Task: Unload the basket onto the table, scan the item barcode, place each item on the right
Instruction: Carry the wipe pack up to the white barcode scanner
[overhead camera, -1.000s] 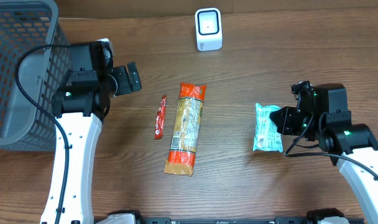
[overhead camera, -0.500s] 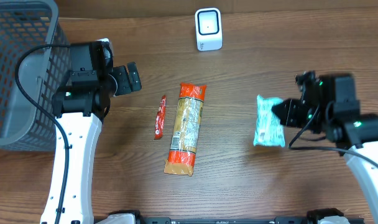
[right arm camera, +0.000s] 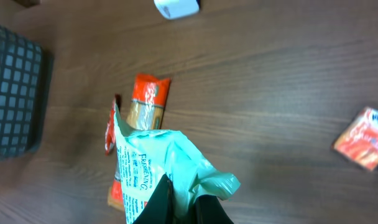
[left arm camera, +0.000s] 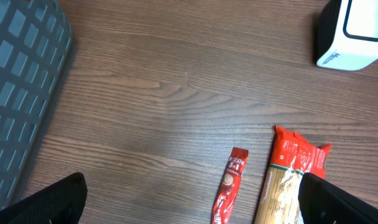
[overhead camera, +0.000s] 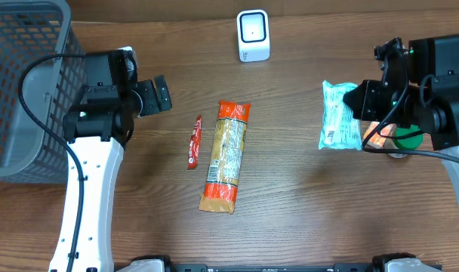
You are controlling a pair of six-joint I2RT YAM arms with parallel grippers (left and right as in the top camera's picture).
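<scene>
My right gripper [overhead camera: 359, 102] is shut on one crimped end of a mint-green packet [overhead camera: 340, 115] and holds it up off the table at the right. In the right wrist view the packet [right arm camera: 155, 171] hangs from the gripper [right arm camera: 184, 202], its printed side facing the camera. The white scanner [overhead camera: 253, 35] stands at the back centre, well left of the packet. My left gripper [overhead camera: 158, 94] is open over bare wood at the left, and nothing lies between its fingers [left arm camera: 58, 199].
A long orange pasta packet [overhead camera: 227, 154] and a thin red sachet [overhead camera: 194, 141] lie mid-table. A grey mesh basket [overhead camera: 22, 83] fills the back left corner. A small orange packet [right arm camera: 363, 137] and a green object [overhead camera: 407, 138] lie under my right arm.
My right gripper has lifted the green packet off the table and carried it back and to the right. The small orange packet beneath now shows. The left arm has not moved.
</scene>
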